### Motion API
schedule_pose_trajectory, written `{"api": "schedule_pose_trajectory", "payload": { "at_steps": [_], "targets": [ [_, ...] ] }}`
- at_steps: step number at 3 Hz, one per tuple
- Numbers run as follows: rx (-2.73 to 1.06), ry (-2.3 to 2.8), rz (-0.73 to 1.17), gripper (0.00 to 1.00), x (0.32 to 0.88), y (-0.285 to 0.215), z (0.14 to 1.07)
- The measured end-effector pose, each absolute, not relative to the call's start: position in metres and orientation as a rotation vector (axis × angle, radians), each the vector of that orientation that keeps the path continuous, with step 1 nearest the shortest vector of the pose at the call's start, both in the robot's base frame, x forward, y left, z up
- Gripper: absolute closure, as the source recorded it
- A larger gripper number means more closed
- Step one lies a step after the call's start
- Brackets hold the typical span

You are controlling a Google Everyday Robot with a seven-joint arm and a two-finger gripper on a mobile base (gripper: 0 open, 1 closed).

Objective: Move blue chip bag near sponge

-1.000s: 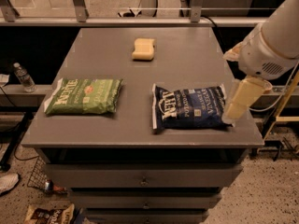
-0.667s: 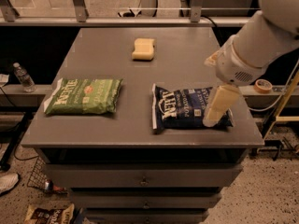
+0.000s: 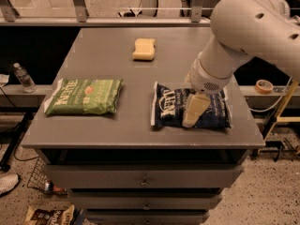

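While a water bottle [image 3: 23, 77] stands on the ledge left of the table [image 3: 117, 130], the green chip bag [image 3: 84, 96] lies at the table's front left and the sponge [image 3: 144, 49] sits toward the back centre. Only bare tabletop lies between the sponge and the blue chip bag [image 3: 168, 110], which rests at the front right, well apart from it. The arm [image 3: 248, 27] slants down from the upper right, its gripper [image 3: 190, 121] over the bag's middle; it is mostly open, but whether it is starting to close cannot be told. The bag's long axis runs left to right along the front edge, with white lettering at its left end. A tape roll [image 3: 265, 86] lies further right.
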State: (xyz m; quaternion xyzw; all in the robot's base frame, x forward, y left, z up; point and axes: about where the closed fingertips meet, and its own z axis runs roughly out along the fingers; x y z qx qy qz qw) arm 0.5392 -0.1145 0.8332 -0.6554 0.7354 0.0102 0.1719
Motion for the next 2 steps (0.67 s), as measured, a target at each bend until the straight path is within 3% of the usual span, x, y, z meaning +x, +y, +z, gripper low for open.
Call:
{"api": "schedule_pose_trajectory", "payload": {
  "at_steps": [2],
  "targets": [
    [-1.863,2.085,0.011,0.64,0.5535,-0.1056,0.8305]
  ]
}}
